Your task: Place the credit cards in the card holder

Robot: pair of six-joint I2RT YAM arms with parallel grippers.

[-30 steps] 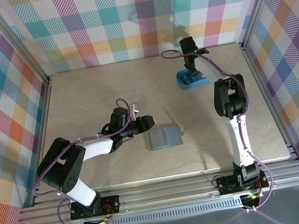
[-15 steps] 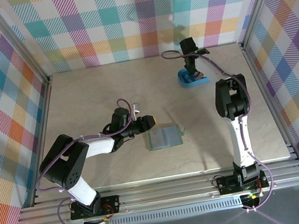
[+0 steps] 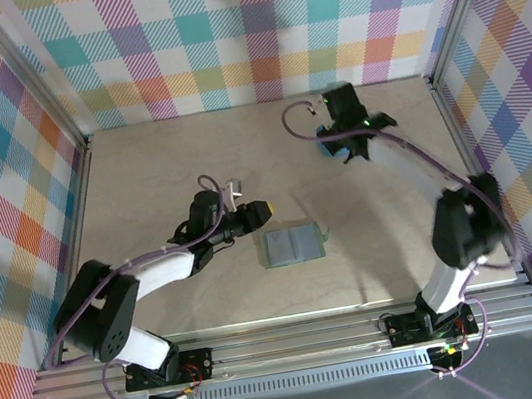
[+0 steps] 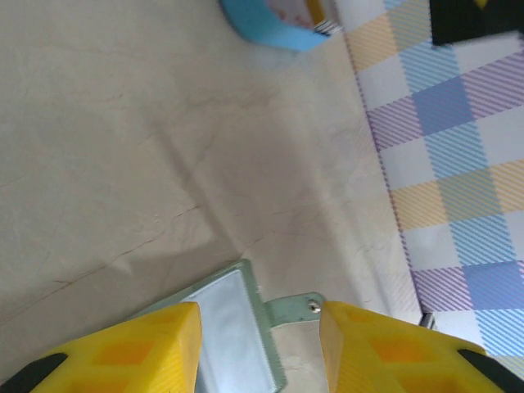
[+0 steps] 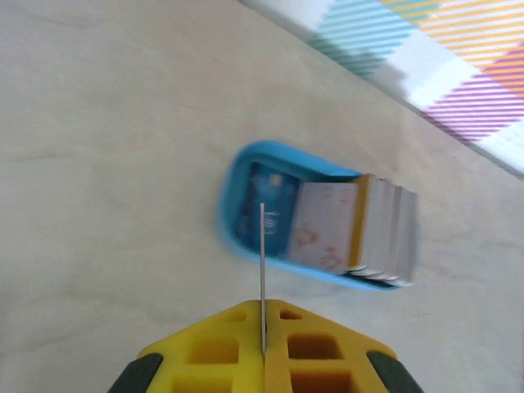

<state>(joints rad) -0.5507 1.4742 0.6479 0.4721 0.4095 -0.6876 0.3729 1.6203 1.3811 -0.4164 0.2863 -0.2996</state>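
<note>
My right gripper has its fingers pressed flat together on one thin credit card, held edge-on above the blue tray, where the other credit cards stand stacked. That tray sits well beyond the card holder, toward the back wall and to its right. My left gripper hangs just beside the card holder's far-left corner, jaws partly spread and gripping nothing, and the holder lies flat on the table.

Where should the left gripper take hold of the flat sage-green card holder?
Probably its far-left corner, coming in low from the left: the sage-green card holder lies flat on the beige table, and the open left gripper sits right by that corner.
</note>
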